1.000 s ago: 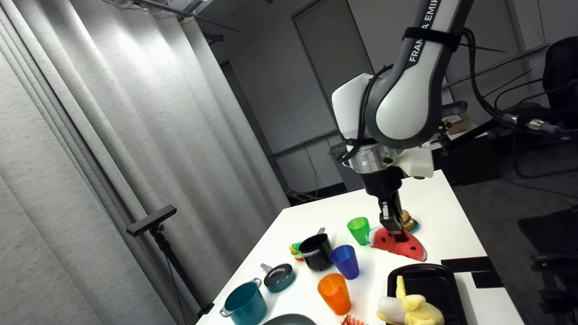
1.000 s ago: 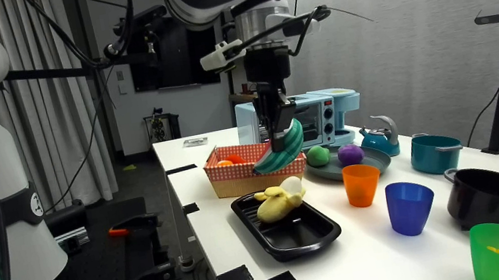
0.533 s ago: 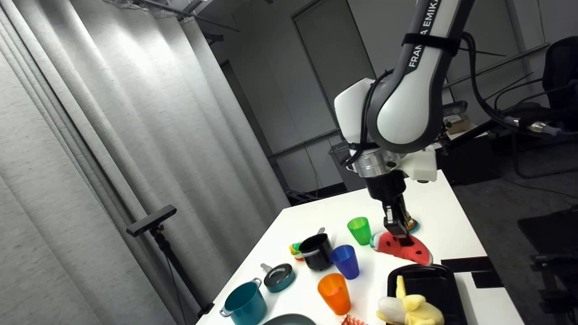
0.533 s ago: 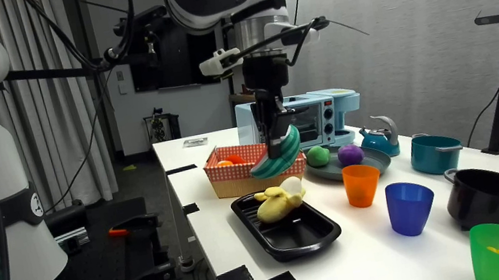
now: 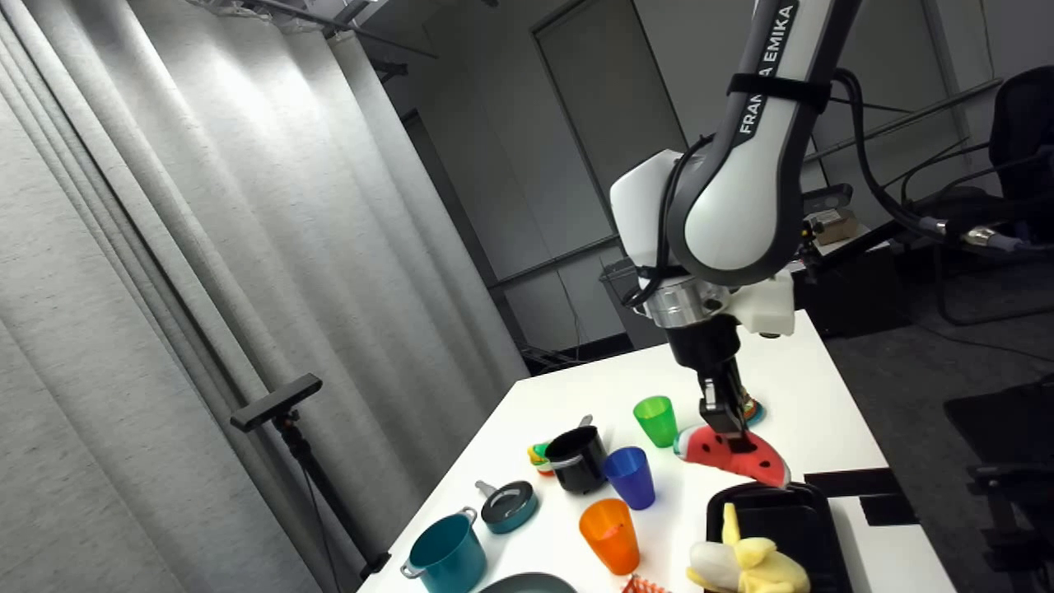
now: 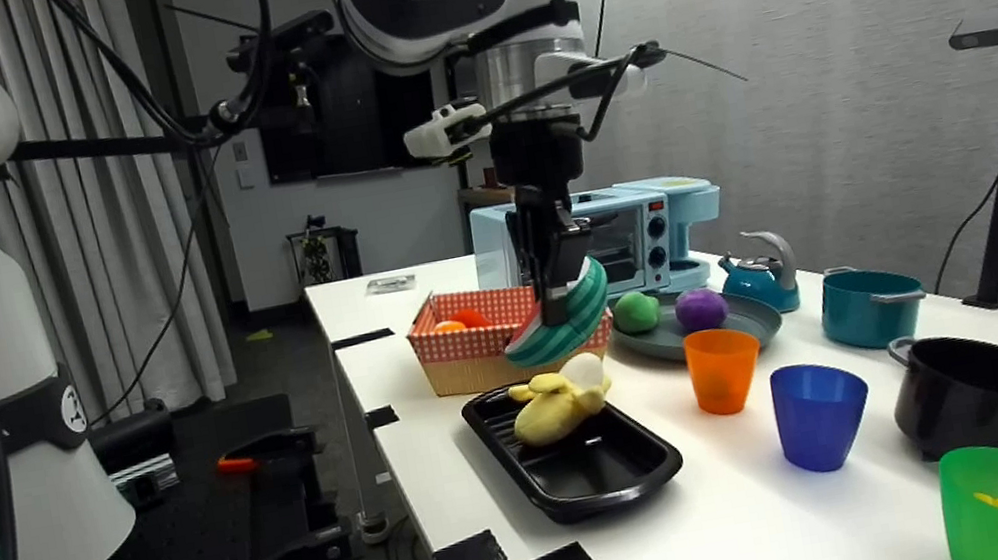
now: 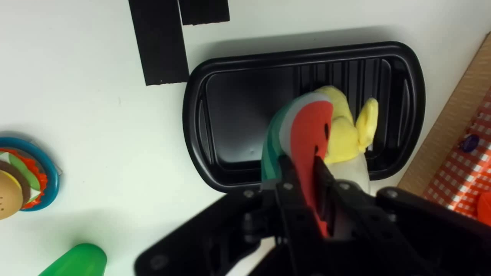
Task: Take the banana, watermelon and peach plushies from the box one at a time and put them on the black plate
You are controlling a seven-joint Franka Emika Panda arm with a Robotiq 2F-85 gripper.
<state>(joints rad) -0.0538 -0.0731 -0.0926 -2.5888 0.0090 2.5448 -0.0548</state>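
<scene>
Gripper (image 7: 301, 165) pinching watermelon (image 7: 308, 124) | banana (image 7: 340, 142), black plate (image 7: 239, 111): all views | kettle (image 6: 757, 285): in an exterior view only

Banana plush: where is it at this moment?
In the wrist view, right of centre, the banana lies in the black tray, in the half nearest the checked box, partly hidden by the watermelon held in the gripper.

In an exterior view, one tray (image 6: 597, 468) is cradling one banana (image 6: 550, 415), and one watermelon (image 6: 582, 317) is hanging at the tray's twelve o'clock! One box (image 6: 459, 376) is sitting at eleven, one kettle (image 6: 761, 285) at two, two pots (image 6: 873, 317) at two and three. Three cups (image 6: 822, 421) are standing, two to past three! In the wrist view, one burger (image 7: 21, 180) is lying at nine.
</scene>
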